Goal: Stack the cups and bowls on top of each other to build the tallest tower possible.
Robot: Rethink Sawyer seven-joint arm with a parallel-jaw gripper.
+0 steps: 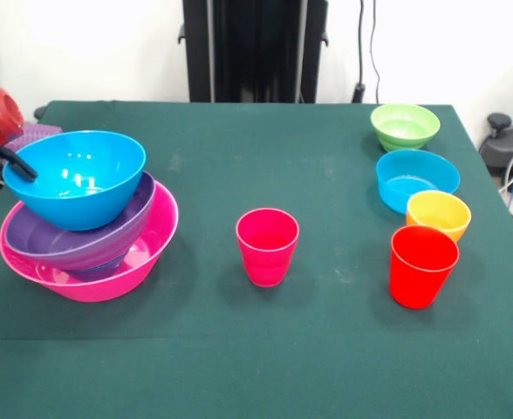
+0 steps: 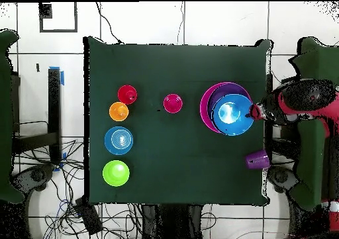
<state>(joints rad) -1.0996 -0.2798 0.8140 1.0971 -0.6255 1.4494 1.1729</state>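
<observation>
I saw the gripper (image 1: 8, 162) at the blue bowl's (image 1: 78, 179) left rim on the tower (image 1: 91, 253); finger state unclear. Open cloth surrounded the magenta-pink cup (image 1: 267, 246).

The front camera sits across the bench (image 1: 239, 349) from the pedestal (image 1: 255, 51) at 12 o'clock, looking down at a slant from fairly near. The overhead camera hangs high, looking straight down, with the base side at 6 o'clock — both views share the whole green bench top.
</observation>
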